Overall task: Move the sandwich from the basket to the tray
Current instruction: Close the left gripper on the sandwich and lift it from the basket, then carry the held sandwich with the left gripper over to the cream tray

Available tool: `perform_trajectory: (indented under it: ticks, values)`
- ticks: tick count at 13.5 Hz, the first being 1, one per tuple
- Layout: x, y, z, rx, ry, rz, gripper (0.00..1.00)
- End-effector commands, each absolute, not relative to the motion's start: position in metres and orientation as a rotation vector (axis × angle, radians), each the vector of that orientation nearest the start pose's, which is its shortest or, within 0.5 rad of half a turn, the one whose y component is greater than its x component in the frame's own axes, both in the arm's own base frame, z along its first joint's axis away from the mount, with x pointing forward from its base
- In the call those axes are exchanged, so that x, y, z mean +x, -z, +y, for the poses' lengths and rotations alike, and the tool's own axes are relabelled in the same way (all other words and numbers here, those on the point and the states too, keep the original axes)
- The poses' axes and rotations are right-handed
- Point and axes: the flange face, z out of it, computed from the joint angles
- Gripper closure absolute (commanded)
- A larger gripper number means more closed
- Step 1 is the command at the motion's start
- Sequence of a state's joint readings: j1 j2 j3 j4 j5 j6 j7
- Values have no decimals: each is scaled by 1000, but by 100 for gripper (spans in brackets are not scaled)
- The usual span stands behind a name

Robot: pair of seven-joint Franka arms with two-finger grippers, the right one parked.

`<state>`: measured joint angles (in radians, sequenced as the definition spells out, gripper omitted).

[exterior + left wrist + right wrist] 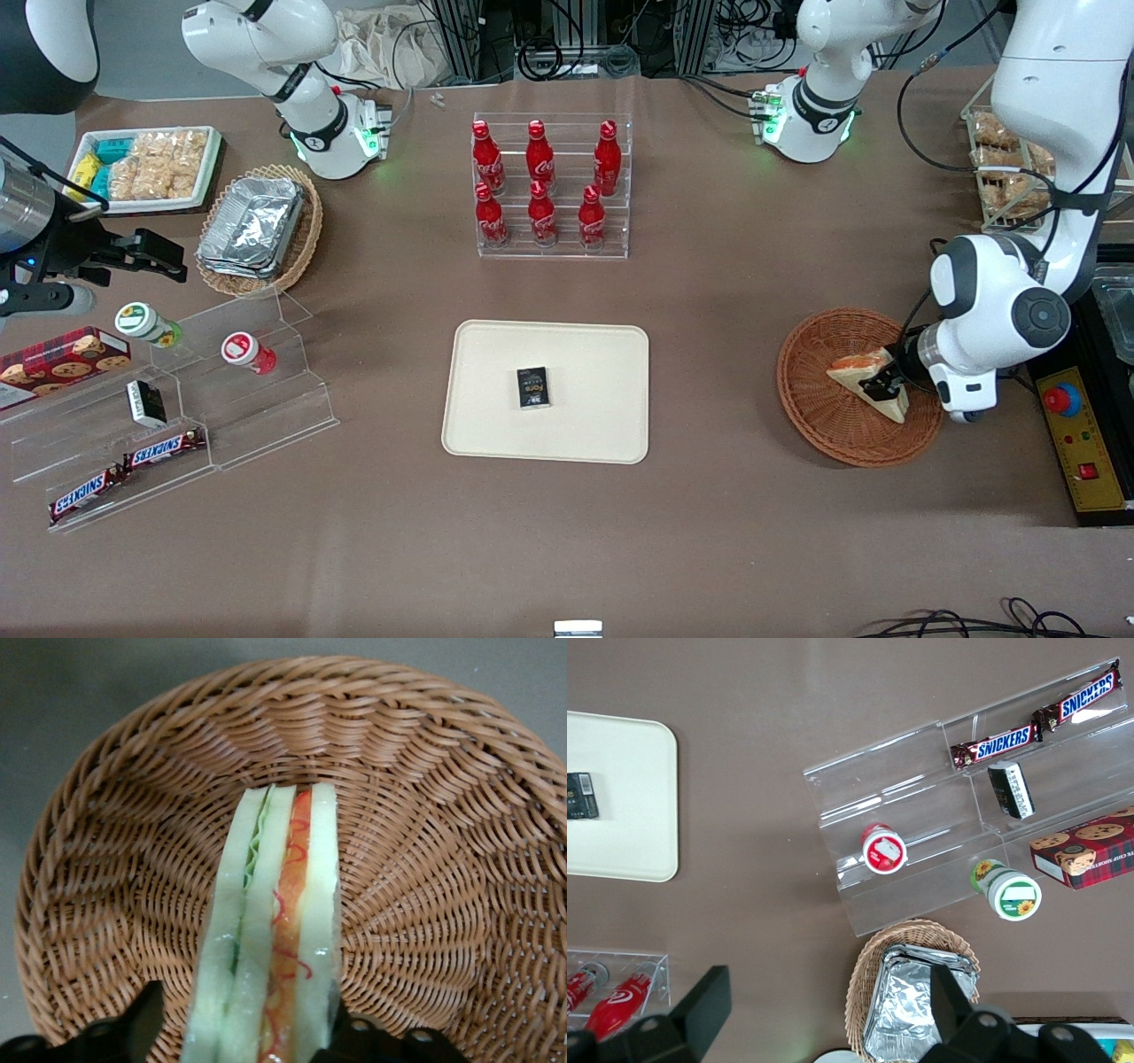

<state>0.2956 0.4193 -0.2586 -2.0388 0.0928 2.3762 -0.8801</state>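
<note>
The sandwich [853, 367] [275, 930], a white-bread wedge with green and orange filling layers, stands on edge in the round reddish-brown wicker basket [824, 421] [425, 859] toward the working arm's end of the table. My gripper [884, 387] [252, 1043] is down in the basket, open, its black fingers straddling the wedge's thick end. One finger [359, 1041] sits against the bread, while the other finger [133, 1032] stands a small gap away. The cream tray [496, 430] lies mid-table, apart from the basket.
A small black box [533, 387] lies on the tray. A clear rack of red cola bottles [551, 186] stands farther from the front camera than the tray. Acrylic steps with snacks [168, 416] and a tan basket of foil containers [257, 229] sit toward the parked arm's end.
</note>
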Motion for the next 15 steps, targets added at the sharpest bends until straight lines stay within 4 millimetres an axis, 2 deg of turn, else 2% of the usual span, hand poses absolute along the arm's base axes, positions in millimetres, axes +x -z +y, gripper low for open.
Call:
perform_trajectory:
  ticks: [1, 5, 7, 9, 11, 13, 14, 15]
  values:
    - [595, -241, 21, -2855, -79, -1333, 99]
    - [608, -271, 17, -2865, -52, -1325, 100]
    - [622, -304, 4, -2876, -84, -1279, 100]
    - [642, -349, -4, -2883, -123, -1253, 100]
    - [658, -392, -43, -2927, -209, -1183, 100]
    - [664, -429, -86, -2998, -230, -1069, 100]
    - [666, -440, -111, -3051, -218, -1015, 100]
    - [665, -441, -149, -3108, -237, -938, 100]
